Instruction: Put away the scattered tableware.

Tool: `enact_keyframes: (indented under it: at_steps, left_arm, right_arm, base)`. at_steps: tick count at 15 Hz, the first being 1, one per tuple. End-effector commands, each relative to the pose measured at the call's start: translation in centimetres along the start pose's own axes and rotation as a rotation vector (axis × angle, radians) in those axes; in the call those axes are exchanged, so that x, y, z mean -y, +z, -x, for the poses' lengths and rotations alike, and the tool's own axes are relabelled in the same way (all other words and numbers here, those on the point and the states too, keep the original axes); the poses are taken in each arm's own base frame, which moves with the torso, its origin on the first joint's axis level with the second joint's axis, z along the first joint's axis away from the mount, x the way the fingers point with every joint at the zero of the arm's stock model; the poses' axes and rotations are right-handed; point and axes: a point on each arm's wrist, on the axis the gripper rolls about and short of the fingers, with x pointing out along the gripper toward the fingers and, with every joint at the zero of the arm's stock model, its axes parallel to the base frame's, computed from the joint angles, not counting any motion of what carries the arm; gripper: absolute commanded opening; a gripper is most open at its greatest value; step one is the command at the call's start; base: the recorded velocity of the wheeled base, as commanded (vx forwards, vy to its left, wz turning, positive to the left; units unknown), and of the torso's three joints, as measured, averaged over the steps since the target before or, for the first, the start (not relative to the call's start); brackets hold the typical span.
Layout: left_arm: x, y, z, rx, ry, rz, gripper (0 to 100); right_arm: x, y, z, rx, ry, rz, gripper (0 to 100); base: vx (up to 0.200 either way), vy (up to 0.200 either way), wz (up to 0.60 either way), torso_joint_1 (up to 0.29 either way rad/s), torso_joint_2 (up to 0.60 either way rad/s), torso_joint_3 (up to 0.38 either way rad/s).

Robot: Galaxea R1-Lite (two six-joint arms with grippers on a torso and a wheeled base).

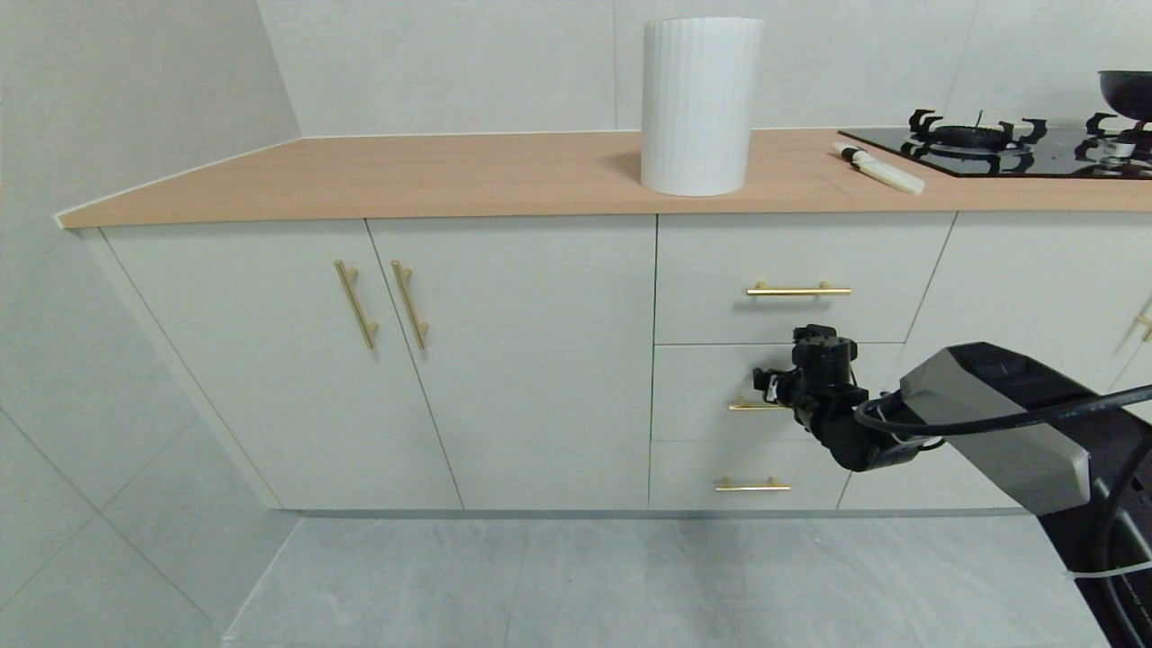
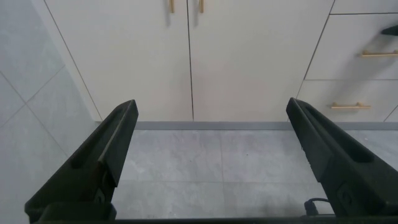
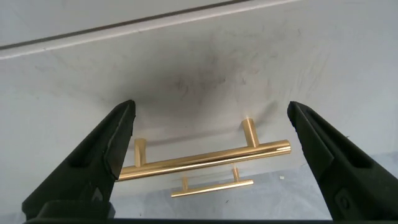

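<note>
Wood counter (image 1: 405,180) runs over pale cabinets (image 1: 531,360) with gold handles, pretty plain kitchen. Stove (image 1: 999,148) is at the right end, and a tall white ribbed cylinder (image 1: 699,106) stands mid-counter. Right gripper (image 3: 208,118) is spread wide and empty, right up at the middle drawer handle (image 3: 205,160), which shows between its jaws. Left gripper (image 2: 211,112) is also wide open with nothing in it, low over the floor facing the cabinets. Knife (image 1: 877,167) lies flat on the counter just beside the stove.
</note>
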Motion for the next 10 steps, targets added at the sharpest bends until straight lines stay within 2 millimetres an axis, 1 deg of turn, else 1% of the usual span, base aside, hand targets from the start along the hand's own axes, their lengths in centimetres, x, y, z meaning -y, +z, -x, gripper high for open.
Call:
enact_keyframes:
  at_steps: [1,3,4,5,6,7,8,10]
  left_arm:
    - [0.0,0.0,0.0,0.000,0.001,0.000,100]
    - [0.0,0.0,0.0,0.000,0.001,0.000,100]
    - [0.0,0.0,0.0,0.000,0.001,0.000,100]
    - [0.0,0.0,0.0,-0.002,0.001,0.000,100]
    - [0.0,0.0,0.0,-0.002,0.001,0.000,100]
    - [0.0,0.0,0.0,-0.002,0.001,0.000,100]
    - [0.0,0.0,0.0,-0.002,0.001,0.000,100]
    - [0.0,0.0,0.0,0.000,0.001,0.000,100]
  right_arm:
    - [0.0,0.0,0.0,0.004,-0.003,-0.001,100]
    - [0.0,0.0,0.1,0.002,-0.007,-0.002,100]
    - [0.2,0.3,0.6,-0.003,-0.020,0.001,100]
    - [0.3,1.3,2.2,-0.014,-0.022,0.006,100]
    - [0.4,1.8,3.3,-0.023,-0.018,0.010,100]
    - [0.7,2.8,5.6,-0.040,-0.013,0.019,100]
    - [0.5,3.7,7.4,-0.040,-0.001,0.022,100]
    - [0.8,6.4,11.4,-0.015,0.017,0.018,100]
  base:
    - [0.000,0.000,0.00,0.000,0.00,0.000]
    - [0.000,0.000,0.00,0.000,0.00,0.000]
    - [0.000,0.000,0.00,0.000,0.00,0.000]
    - [0.000,0.000,0.00,0.000,0.00,0.000]
    - [0.000,0.000,0.00,0.000,0.00,0.000]
    - [0.000,0.000,0.00,0.000,0.00,0.000]
    - [0.000,0.000,0.00,0.000,0.00,0.000]
    - [0.000,0.000,0.00,0.000,0.00,0.000]
